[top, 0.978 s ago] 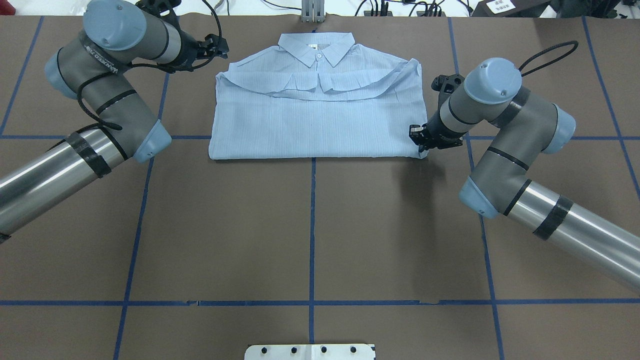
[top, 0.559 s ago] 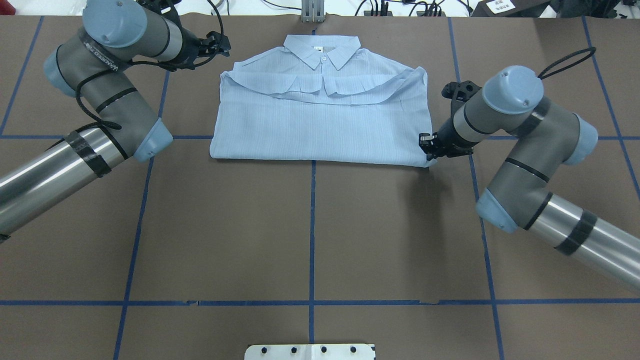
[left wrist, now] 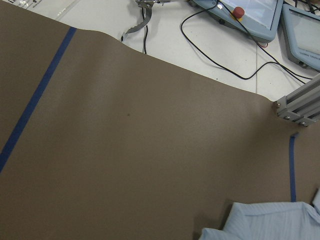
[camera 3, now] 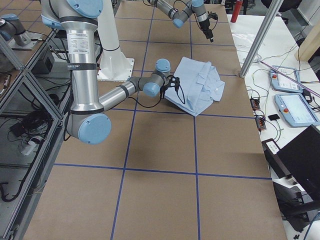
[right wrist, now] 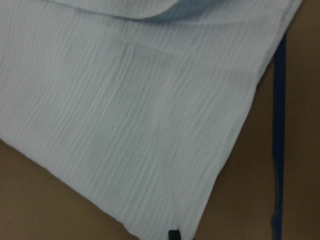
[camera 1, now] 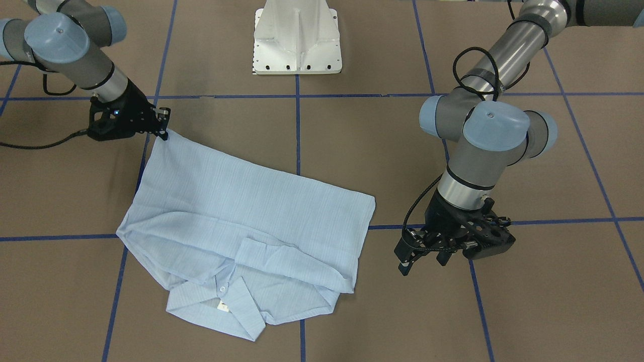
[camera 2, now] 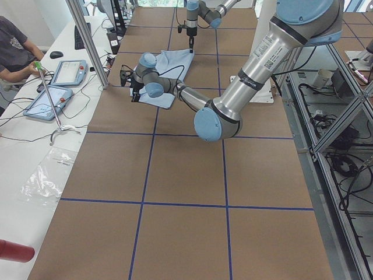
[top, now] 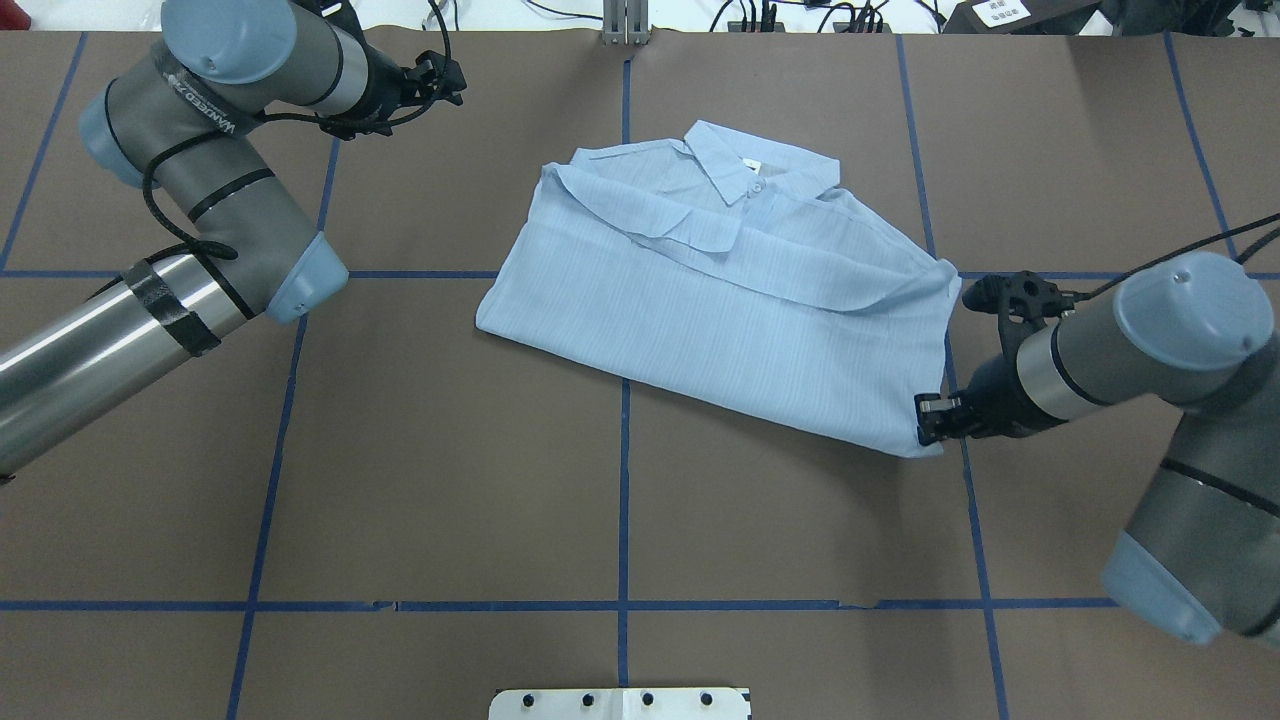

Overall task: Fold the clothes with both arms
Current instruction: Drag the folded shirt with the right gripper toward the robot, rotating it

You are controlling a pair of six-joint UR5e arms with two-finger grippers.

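Lying diagonally, shirt (top: pixel 720 300) aims collar (top: pixel 735 165) far-right.

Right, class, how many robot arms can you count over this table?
2. Left arm at the far left, off the shirt; right arm on the right, tool gripping the shirt's corner.

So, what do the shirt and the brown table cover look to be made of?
The shirt: thin woven cloth, probably cotton or a blend; matte, finely crinkled close up, soft folds. The table cover: seemingly matte brown paper or thin card; its far edge lies wavy over a white surface.
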